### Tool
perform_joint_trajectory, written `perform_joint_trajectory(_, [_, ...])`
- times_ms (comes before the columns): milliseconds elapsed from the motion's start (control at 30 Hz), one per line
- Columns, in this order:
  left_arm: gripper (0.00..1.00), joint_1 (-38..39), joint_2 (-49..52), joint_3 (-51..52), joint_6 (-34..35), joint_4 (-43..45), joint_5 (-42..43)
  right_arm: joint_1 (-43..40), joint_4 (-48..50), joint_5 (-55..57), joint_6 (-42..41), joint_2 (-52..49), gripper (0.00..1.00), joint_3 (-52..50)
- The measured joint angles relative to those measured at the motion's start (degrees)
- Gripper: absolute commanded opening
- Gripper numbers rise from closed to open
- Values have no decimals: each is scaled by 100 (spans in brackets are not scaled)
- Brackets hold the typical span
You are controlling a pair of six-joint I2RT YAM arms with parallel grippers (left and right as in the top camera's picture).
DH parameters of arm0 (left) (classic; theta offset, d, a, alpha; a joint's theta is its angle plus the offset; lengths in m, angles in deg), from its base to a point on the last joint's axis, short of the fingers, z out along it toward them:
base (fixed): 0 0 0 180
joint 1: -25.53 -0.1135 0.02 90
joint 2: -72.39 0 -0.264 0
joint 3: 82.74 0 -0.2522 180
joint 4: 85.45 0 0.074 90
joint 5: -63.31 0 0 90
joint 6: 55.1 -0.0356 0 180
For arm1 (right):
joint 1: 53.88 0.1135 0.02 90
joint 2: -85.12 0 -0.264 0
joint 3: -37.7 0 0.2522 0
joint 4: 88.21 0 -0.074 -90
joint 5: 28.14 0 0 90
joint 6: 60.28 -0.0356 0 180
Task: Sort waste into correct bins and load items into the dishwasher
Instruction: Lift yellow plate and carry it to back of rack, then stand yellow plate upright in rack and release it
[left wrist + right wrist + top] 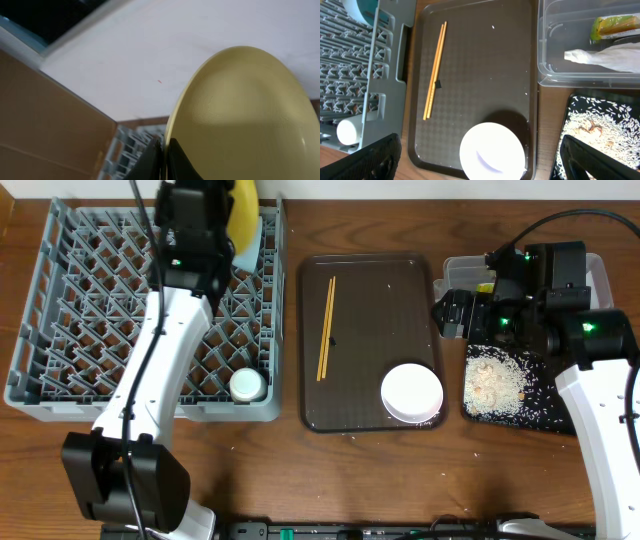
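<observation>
Left fingers (150, 162) pinched tight on plate (240, 115) rim; plate on edge above rack's (70, 330) far right corner. Best to lower it straight between pegs (100, 290), let go only once seated. Right fingers (375, 160) spread wide, empty, near tub (545, 60).

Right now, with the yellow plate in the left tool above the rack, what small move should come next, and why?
Probably lower the yellow plate on its edge between the pegs of the grey rack. The left tool is shut on its rim, and the plate stands upright over the rack's far corner.
</observation>
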Motion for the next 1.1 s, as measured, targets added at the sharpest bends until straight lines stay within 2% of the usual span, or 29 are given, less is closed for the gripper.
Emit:
perform_joint_trajectory(300, [7,-516,0,0,-1023,332,133,0,0,0,0,0,99,0])
perform_joint_trajectory(500, [8,-717,177,0,-1224,400,153,0,0,0,0,0,99,0])
perform_joint_trajectory(1000, [8,-723,1561,0,-1331,1071,192,0,0,0,0,0,99,0])
perform_joint_trajectory(1033, [8,-723,1613,0,-1333,1071,195,0,0,0,0,0,99,0])
perform_joint_trajectory(1100, [17,-723,1727,0,-1349,1058,195,0,0,0,0,0,99,0])
